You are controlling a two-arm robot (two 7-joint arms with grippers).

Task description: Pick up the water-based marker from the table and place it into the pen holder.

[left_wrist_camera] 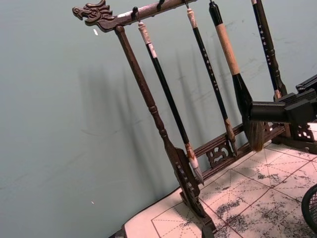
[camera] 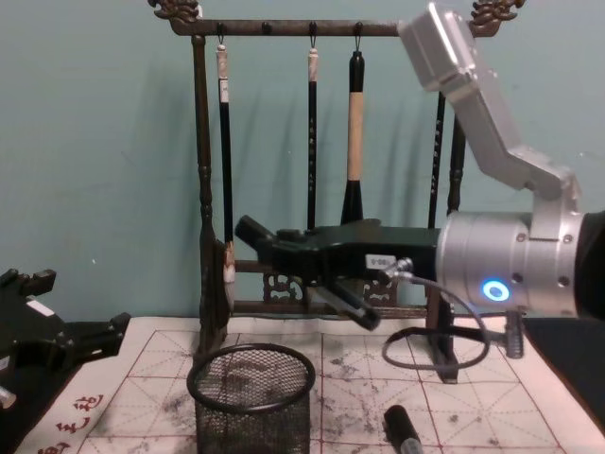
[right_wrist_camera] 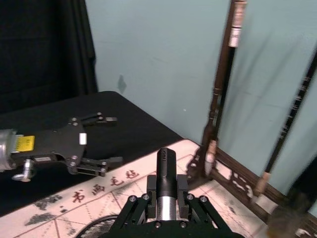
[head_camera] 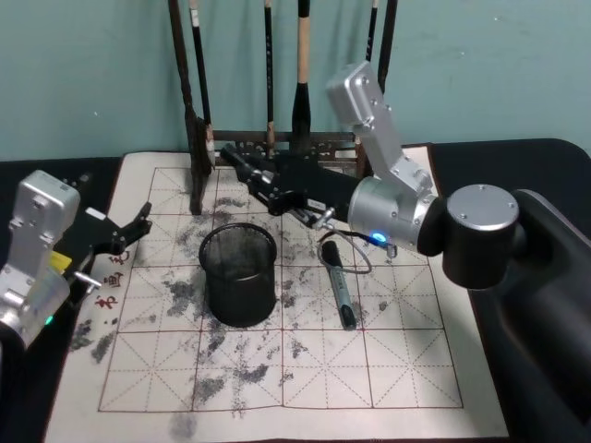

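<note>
My right gripper (head_camera: 268,185) is shut on a black water-based marker (camera: 253,233), held slanted above and just behind the pen holder (head_camera: 238,272), a black wire-mesh cup standing on the ink-stained grid mat (head_camera: 305,369). In the right wrist view the marker (right_wrist_camera: 166,166) sticks out between the gripper's (right_wrist_camera: 167,193) fingers. A second dark marker (head_camera: 338,286) lies flat on the mat to the right of the cup. My left gripper (head_camera: 134,231) hangs open over the mat's left edge, with nothing in it.
A tall dark wooden rack (camera: 203,189) with several hanging calligraphy brushes stands at the back of the mat, close behind my right gripper. A cable loop (camera: 435,331) hangs from the right wrist. Black cloth (head_camera: 545,231) covers the table around the mat.
</note>
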